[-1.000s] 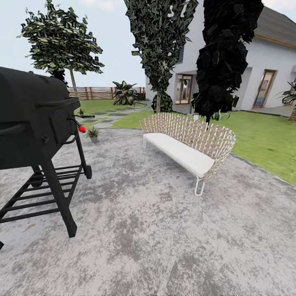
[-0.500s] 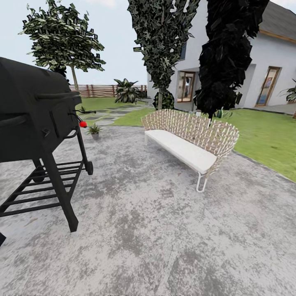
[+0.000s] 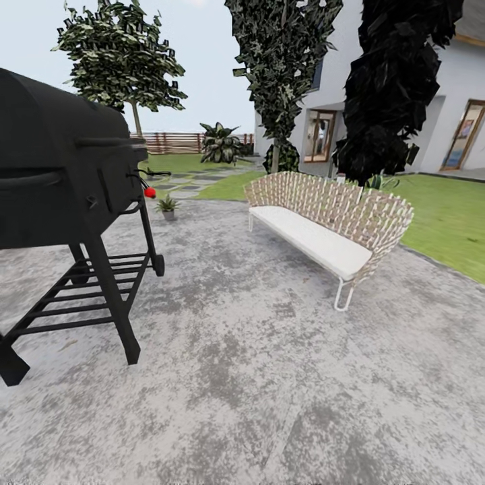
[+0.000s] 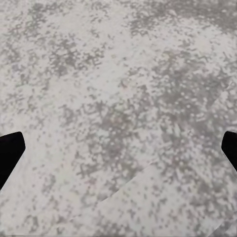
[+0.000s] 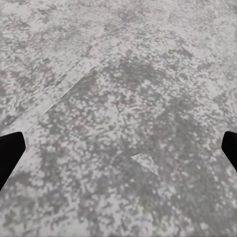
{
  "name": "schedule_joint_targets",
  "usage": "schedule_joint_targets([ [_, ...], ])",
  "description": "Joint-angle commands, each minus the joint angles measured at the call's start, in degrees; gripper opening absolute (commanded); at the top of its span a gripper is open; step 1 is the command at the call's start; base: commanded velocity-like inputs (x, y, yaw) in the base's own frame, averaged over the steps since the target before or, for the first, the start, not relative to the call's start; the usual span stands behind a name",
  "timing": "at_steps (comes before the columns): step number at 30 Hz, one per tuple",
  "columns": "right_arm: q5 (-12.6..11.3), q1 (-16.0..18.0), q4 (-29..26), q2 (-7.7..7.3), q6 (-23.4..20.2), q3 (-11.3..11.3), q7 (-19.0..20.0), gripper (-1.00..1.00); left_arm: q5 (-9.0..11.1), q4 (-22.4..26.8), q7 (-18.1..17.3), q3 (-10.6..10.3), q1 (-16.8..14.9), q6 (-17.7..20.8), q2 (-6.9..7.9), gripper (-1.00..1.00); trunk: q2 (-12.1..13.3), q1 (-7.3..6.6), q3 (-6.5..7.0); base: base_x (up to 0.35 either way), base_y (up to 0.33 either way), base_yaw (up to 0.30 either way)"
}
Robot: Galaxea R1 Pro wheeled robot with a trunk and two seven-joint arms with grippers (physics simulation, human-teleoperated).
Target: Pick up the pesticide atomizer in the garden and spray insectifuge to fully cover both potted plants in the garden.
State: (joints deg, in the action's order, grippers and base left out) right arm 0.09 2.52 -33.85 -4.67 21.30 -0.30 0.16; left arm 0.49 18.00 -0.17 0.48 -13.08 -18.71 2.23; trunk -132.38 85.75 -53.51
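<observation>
On the grey paved patio (image 3: pixel 256 377) I am in the approach step, with nothing picked up yet. To my left stands a black barrel grill (image 3: pixel 64 178) on its wheeled frame. The pesticide atomizer (image 3: pixel 147 184) lies on the grill's side shelf, a slim dark rod with its red tip (image 3: pixel 150 192) hanging just off the shelf's near end. Just beyond it, on the patio's far edge, sits one potted plant (image 3: pixel 168 205), a low green rosette in a small grey pot; I cannot make out the second from here. A woven garden sofa (image 3: pixel 330 225) with a white cushion stands to the right, with lawn (image 3: pixel 438 222), trees and a wooden fence (image 3: pixel 172 142) behind.

Each wrist camera looks down at bare paving. The left tool (image 4: pixel 118 148) and the right tool (image 5: pixel 118 148) both have their dark fingertips at the outer edges of the picture, spread wide and holding nothing.

Next, as I judge it, I need to roll forward past the grill's corner, face the shelf, and lift an arm to shelf height. The atomizer is thin, so the fingers must line up across its body.
</observation>
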Motion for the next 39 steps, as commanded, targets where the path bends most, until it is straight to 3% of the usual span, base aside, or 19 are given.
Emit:
schedule_joint_targets([
  [1, 0.01, 0.02, 0.05, 0.0, 0.15, -0.04, 0.05, 1.0, 0.17, 0.04, -0.01, 0.05, 0.1, -0.18, 0.02, 1.0, -0.44, 0.21, -0.32, 0.0, 0.0, 0.083],
  [10, 0.07, 0.03, 1.03, 0.31, 0.14, 0.09, 0.05, 1.0, 0.31, -0.32, 0.0, 1.21, 0.34, -0.19, 0.29, 1.0, -4.05, 2.19, -2.24, 0.0, 0.0, 0.027],
  [18, -0.04, 0.03, 3.14, 0.53, 0.26, 0.26, 0.13, 1.0, 0.31, -0.33, 0.0, 1.22, 0.28, -0.42, 0.2, 1.0, -4.05, 2.19, -2.24, 0.061, -0.024, 0.0],
  [39, 0.08, 0.03, 3.53, 0.26, 0.27, 0.39, 0.11, 1.0, 0.46, -0.33, 0.0, 1.28, 0.25, -0.69, 0.23, 1.0, -4.05, 2.19, -2.24, 0.306, -0.148, 0.0],
])
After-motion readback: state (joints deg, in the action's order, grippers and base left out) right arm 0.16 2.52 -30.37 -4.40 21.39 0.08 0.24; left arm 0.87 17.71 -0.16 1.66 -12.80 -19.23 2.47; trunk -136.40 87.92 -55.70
